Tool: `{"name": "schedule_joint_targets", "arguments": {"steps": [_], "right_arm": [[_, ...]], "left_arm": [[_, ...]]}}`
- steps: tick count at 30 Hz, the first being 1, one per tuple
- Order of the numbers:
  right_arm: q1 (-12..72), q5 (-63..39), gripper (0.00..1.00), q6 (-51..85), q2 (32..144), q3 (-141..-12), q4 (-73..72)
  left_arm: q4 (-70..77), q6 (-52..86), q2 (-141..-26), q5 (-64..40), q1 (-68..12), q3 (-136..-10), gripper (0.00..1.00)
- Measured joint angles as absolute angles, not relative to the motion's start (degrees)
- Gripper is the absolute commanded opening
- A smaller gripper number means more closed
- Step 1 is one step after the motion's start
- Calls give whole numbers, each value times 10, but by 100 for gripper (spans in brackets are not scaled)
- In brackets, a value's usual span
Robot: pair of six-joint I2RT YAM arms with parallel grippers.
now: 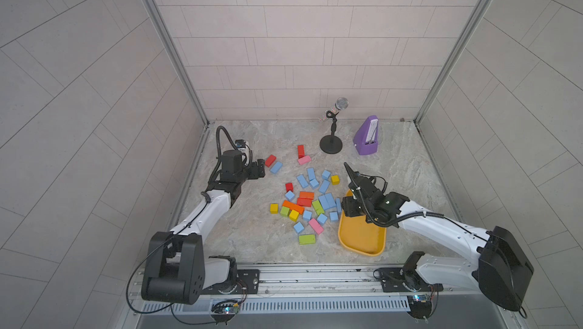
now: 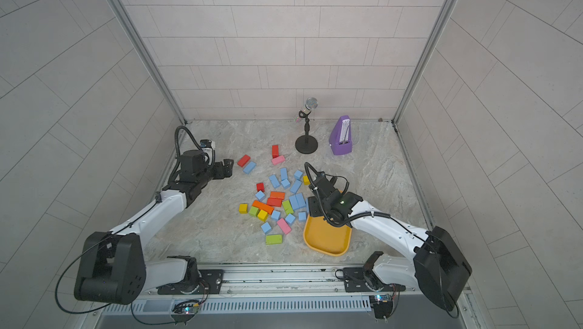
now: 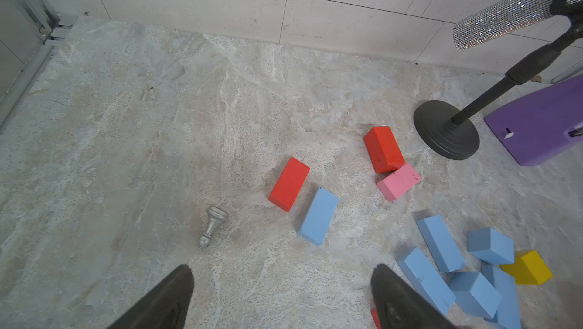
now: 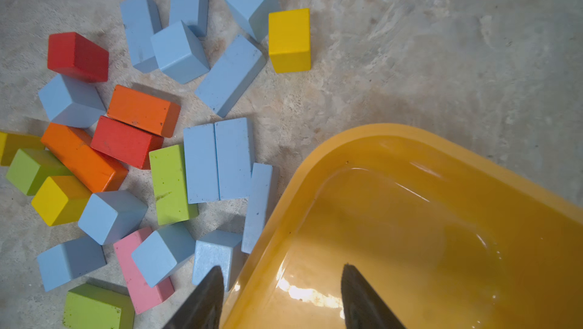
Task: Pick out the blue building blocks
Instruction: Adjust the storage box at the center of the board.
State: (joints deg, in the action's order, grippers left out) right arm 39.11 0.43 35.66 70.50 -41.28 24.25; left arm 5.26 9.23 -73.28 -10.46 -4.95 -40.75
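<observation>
Sky-blue and matte, the blue building blocks [image 1: 328, 200] lie on the marble table [image 1: 246, 242] at the centre of both top views, mixed with red, orange, yellow, green and pink blocks. One lone blue brick [image 1: 276, 167] sits apart at the upper left of the pile, just beside a red brick [image 1: 270, 160].

At the lower right of the pile is a yellow tray [image 1: 362, 245]. In both top views its upper end is hidden under the right arm's wrist. A blue block at that edge is partly covered too, so whether it touches the rim cannot be told there.

The right gripper [image 4: 282, 267] shows only its finger ends at the bottom of the right wrist view. They stand apart, clamping nothing, with the tray's rim passing between them. One finger [image 4: 205, 299] covers the corner of a blue cube [image 4: 214, 253]. A thin blue brick [image 4: 258, 207] lies against the rim, its lower end cut off by it.

The left gripper [image 3: 282, 269] has its fingers spread wide over bare table, empty. At the lower right of the left wrist view several blue blocks are cut off by the frame edge and by one finger; a red sliver beside that finger is too small to make out. A small silver pawn [image 3: 214, 226] lies on its side there; the top views do not show it clearly. A microphone [image 1: 341, 103] and a purple metronome [image 1: 367, 136] stand at the upper right of the table.
</observation>
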Motion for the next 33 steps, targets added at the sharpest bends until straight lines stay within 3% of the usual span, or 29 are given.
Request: {"name": "schedule_joint_targets", "arguments": {"steps": [13,22,29,33], "right_arm": [[308,-85,39,256,794,-417,193],[219,-145,38,179,833,-437,180],[203,-166,37,144,892,-486,173],[203,-170,42,131,923,-522,174]], "left_arm": [[52,81,-733,-92,-50,-407,92],[52,74,-739,-91,-50,-407,92],[52,72,-747,-92,-50,-407,91],[52,70,-747,-96,-50,-406,91]]}}
